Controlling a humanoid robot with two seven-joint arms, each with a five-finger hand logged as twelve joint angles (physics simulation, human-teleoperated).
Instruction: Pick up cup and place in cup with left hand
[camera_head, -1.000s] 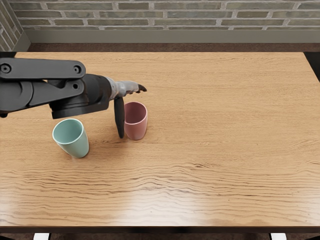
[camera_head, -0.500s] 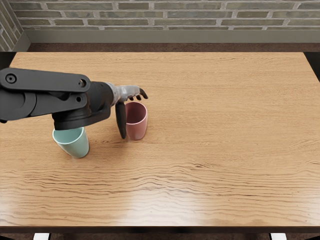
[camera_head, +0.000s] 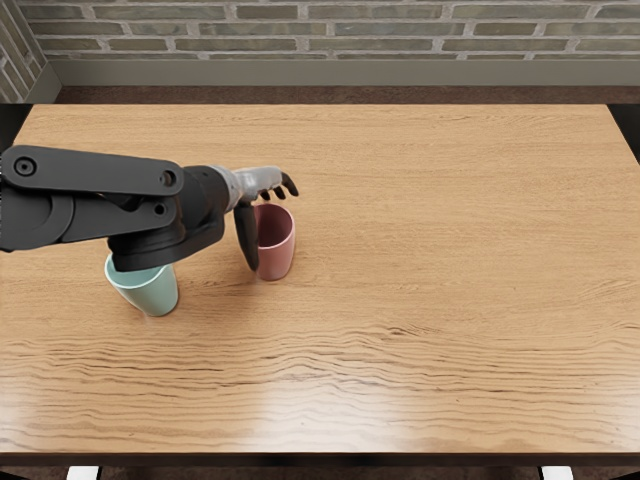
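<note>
At the pink cup (camera_head: 280, 258), the left hand (camera_head: 257, 184) hangs, thumb and fingers apart; left stands the mint-green cup (camera_head: 153, 293).

The desk (camera_head: 420, 290) looks like wood, its grain wavy — glossy along the near edge; the pink cup (camera_head: 277, 262) is smooth, the far brick wall (camera_head: 340, 30) rough.
</note>
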